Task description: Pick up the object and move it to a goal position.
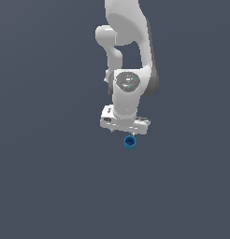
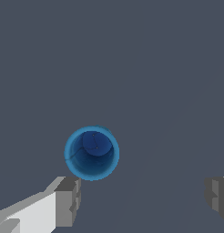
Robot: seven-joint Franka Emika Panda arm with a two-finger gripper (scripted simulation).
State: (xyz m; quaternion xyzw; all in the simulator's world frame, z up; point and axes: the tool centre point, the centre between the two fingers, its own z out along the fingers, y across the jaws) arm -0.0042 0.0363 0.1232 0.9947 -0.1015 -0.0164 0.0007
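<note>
Your claw (image 2: 141, 200) hangs spread just above the blue object (image 2: 91, 153), which sits ungrasped; gripping, lifting and carrying all remain.

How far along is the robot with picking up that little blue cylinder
Done: the gripper is positioned just above the blue cylinder. In hand: nothing; its fingers are spread wide, clear of the cylinder. Left: centre over it, close, lift and carry it to the goal, which isn't visible.
</note>
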